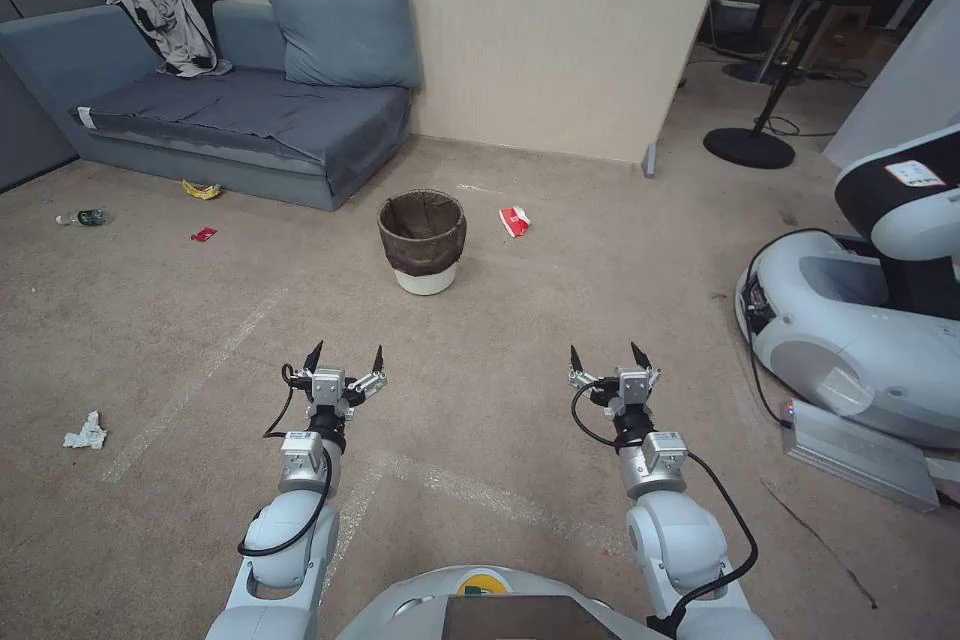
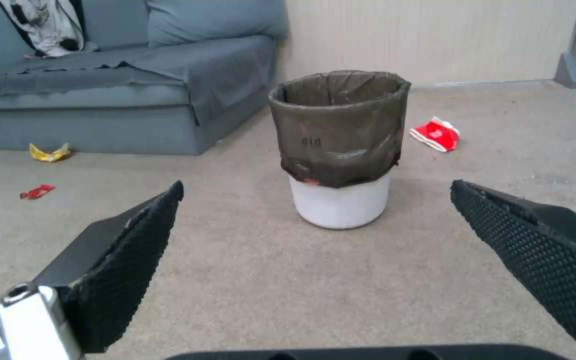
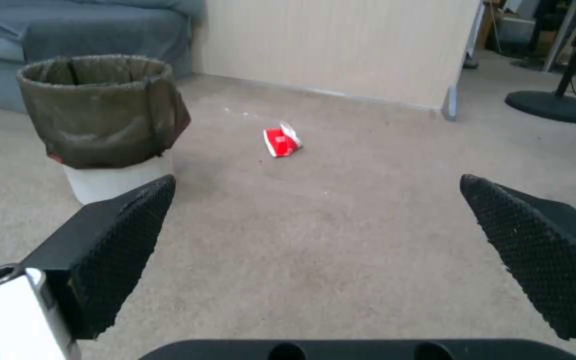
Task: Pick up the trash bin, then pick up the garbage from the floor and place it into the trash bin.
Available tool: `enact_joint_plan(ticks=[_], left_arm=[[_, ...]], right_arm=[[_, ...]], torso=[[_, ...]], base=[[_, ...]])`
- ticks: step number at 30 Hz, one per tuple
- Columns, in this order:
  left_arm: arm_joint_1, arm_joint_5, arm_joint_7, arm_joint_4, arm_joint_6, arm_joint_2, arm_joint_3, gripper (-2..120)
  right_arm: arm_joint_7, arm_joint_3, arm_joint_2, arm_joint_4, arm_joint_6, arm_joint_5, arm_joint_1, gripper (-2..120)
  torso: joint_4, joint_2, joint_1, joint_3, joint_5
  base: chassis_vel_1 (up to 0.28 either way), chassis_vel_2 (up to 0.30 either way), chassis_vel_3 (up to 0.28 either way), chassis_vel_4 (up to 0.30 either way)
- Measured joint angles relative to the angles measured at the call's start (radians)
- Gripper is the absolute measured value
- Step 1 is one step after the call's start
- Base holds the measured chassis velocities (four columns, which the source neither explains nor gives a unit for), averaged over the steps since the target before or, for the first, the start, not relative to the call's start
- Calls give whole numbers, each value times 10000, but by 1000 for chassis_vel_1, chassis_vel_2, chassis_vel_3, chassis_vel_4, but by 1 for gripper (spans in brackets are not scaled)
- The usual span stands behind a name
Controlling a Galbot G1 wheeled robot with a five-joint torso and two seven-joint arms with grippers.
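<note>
At twelve o'clock ahead of me stands the trash bin, upright on the carpet. My left hand and right hand hover short of it, fingers apart. I'd drive closer, then pinch the rim squarely to avoid tipping it.

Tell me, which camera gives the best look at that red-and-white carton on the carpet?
The left wrist view: the red-and-white carton looks biggest there, beside the trash bin. The right wrist view shows it smaller, mid-carpet; the head view shows it tiny.
</note>
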Motion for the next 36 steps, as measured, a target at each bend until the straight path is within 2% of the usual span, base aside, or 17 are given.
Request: enact_joint_plan(ticks=[31, 36], left_arm=[[29, -2, -2, -29, 2, 1, -1, 100], [227, -102, -20, -401, 85, 11, -55, 100]], right_arm=[[-2, 11, 6, 39, -3, 0, -28, 100], [-156, 245, 139, 651, -162, 80, -343, 100]], torso=[[1, 0, 0, 0, 0], [0, 0, 0, 1, -5]], base=[[0, 0, 0, 0], [0, 0, 0, 0]])
